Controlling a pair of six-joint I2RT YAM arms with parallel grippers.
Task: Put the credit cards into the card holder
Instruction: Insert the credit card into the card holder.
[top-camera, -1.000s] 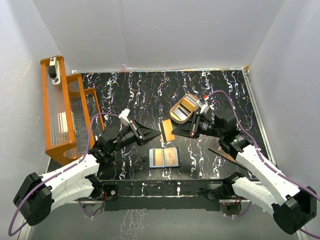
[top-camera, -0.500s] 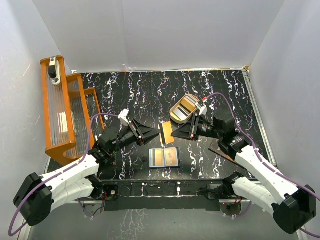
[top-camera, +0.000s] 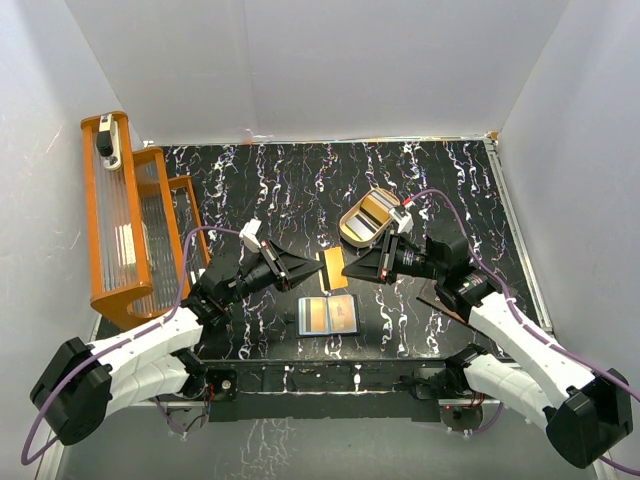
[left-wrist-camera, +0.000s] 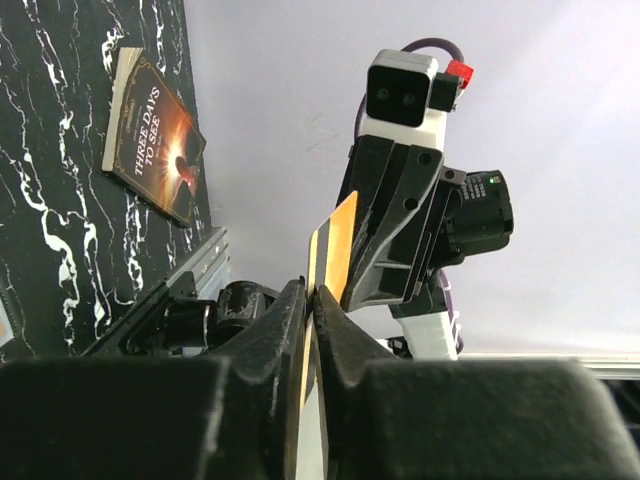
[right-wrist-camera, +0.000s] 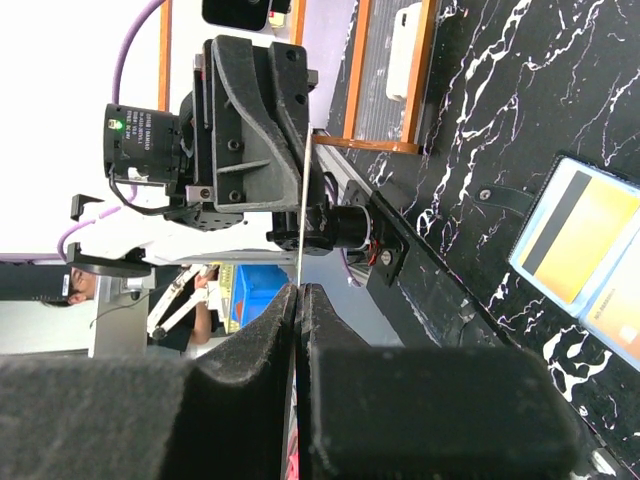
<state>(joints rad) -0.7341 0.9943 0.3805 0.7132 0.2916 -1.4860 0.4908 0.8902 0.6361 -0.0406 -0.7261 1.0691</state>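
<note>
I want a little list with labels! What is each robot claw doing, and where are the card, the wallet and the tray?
left gripper: shut on the gold-orange plastic card
right gripper: shut on the same card, from the opposite side
card: held in the air between both arms
black folding card holder: lying open on the black marbled table, cards inside
tan oval tray: behind the held card, more cards in it

Lab: white-walled enclosure (top-camera: 300, 70), marbled table (top-camera: 300, 180)
</note>
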